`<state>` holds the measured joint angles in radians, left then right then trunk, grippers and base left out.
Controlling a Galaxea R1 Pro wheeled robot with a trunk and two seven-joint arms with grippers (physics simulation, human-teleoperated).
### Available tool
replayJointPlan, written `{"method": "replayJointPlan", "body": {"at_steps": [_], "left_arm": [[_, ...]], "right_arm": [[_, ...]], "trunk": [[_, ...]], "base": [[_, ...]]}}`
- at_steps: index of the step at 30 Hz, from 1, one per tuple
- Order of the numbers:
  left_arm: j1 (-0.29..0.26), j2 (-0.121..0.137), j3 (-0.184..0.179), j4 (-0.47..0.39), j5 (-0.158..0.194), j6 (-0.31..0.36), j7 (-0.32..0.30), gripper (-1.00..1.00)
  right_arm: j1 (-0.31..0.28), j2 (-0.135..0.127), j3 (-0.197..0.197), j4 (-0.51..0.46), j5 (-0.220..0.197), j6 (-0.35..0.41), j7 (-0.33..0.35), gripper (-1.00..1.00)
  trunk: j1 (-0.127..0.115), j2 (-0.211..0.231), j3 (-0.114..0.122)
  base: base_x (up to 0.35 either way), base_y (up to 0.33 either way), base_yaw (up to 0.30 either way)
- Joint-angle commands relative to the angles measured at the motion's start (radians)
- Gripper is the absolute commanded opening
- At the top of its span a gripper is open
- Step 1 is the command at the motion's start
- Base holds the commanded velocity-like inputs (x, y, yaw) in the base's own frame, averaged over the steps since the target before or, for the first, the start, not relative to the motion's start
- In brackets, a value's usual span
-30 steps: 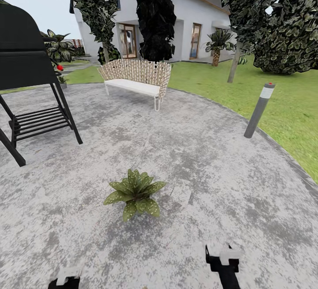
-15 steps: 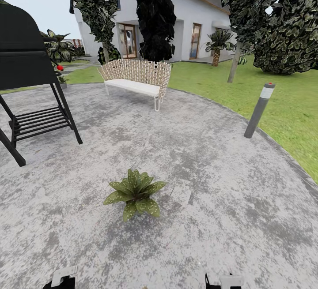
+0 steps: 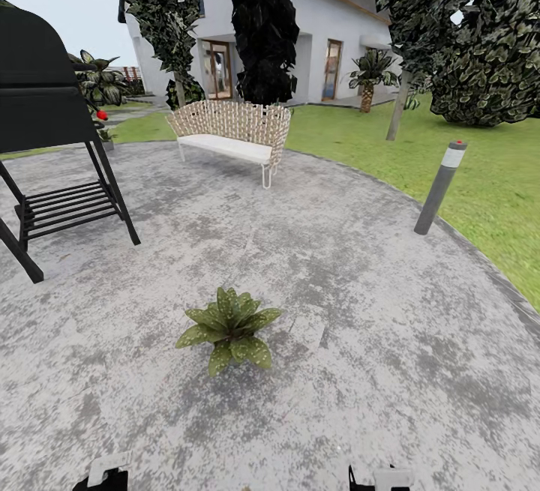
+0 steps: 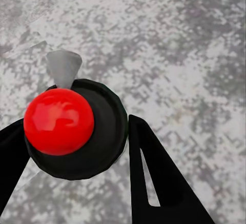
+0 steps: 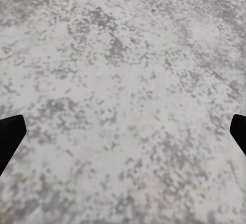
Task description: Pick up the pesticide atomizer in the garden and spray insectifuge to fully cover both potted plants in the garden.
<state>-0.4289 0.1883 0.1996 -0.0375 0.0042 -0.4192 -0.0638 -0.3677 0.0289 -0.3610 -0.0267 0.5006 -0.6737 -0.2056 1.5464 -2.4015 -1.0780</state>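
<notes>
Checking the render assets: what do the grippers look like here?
Left gripper: flat matte-black fingers, wedge-shaped, one with a narrow slot cut through. Right gripper: the same black, only finger ends at the frame edges. In the head view, each black arm end carries a white block. No cables or markings visible.

On the round stone patio (image 3: 360, 311): one potted plant (image 3: 229, 328), one woven bench (image 3: 231, 133), one black grill (image 3: 45, 139), one grey bollard light (image 3: 441, 186). Beyond it: one white house (image 3: 315, 34), two doors. Two gripper tips sit at the lower edge, left (image 3: 105, 474) and right (image 3: 379, 477).
</notes>
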Motion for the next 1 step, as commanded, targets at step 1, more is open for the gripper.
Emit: {"method": "replayJointPlan", "body": {"at_steps": [1], "left_arm": [[-0.001,0.000,0.008,0.001,0.001,-0.003,-0.007,-1.00]], "right_arm": [[0.000,0.000,-0.004,0.001,0.010,-0.001,-0.008,1.00]], "trunk": [[0.000,0.000,-0.001]], "base": [[0.000,0.000,0.000]]}}
